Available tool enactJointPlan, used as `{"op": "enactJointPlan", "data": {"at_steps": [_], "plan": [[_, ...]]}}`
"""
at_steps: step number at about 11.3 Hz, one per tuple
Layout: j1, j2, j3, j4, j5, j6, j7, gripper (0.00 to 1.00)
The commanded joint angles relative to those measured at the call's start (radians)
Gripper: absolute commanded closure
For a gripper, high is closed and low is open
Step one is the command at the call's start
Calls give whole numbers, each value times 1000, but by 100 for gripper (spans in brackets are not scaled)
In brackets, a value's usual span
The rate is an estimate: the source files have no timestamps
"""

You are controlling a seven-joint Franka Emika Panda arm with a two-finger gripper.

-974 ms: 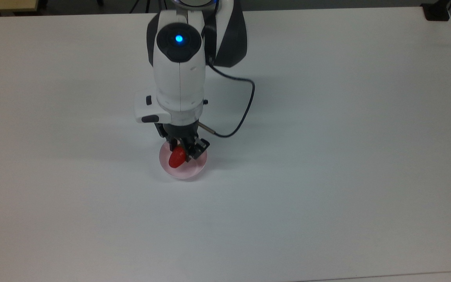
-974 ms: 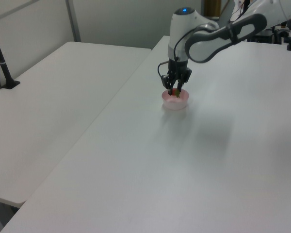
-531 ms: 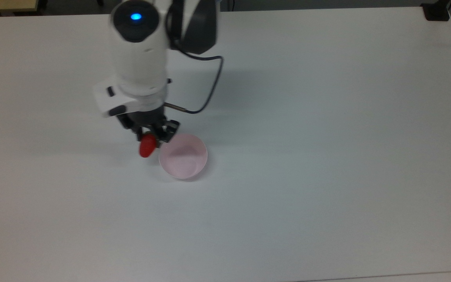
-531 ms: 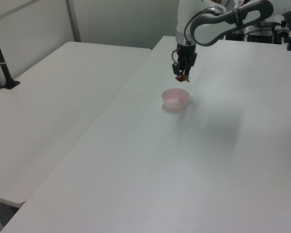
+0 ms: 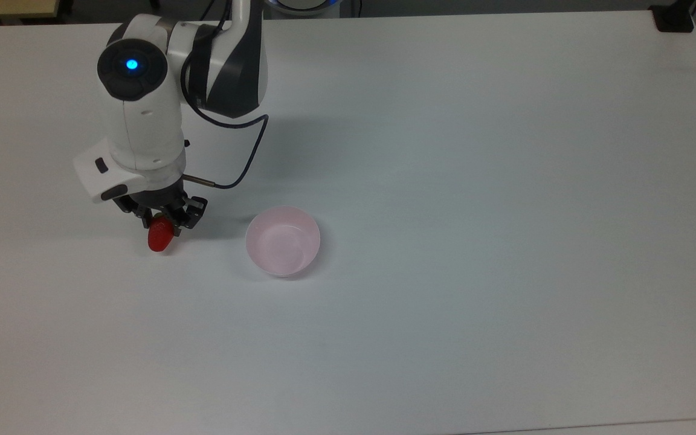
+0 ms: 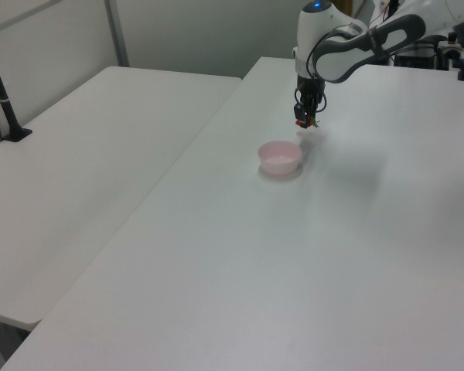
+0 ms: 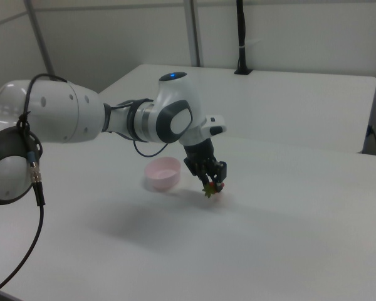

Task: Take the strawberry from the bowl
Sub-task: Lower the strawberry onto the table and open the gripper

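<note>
The pale pink bowl (image 5: 283,240) (image 6: 280,157) (image 7: 162,172) stands on the white table with nothing in it. My gripper (image 5: 161,225) (image 6: 304,121) (image 7: 212,184) is shut on the red strawberry (image 5: 159,237) (image 6: 301,123) (image 7: 214,187), well off to the top view's left of the bowl. In the right view the strawberry's green cap points down and hangs just above the table, to the right view's right of the bowl.
A black cable (image 5: 242,163) loops from the wrist toward the bowl side. A second white table (image 6: 85,154) adjoins at the left view's left, with a black post (image 6: 1,89) on it. A black clamp (image 5: 673,17) sits at the top view's far right corner.
The gripper lifted the strawberry out of the bowl, carried it toward the top view's left, then came down close to the table. The bowl has stayed in place.
</note>
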Motion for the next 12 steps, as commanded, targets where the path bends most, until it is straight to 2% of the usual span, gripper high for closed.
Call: {"op": "enactJointPlan", "data": {"at_steps": [1,2,3,4,6,8,10,12], "plan": [[-11,-2,1,-28,-14,18,-30,44],[-11,-5,3,-28,-12,18,-29,23],[-11,-10,3,-28,-12,13,-24,9],[-8,-31,4,-28,-11,7,-18,0],[12,-120,16,-36,-3,-42,-17,0],[97,-241,16,-37,17,-224,0,0],[189,-354,16,-50,37,-393,122,0],[246,-433,16,-85,41,-459,171,0]]}}
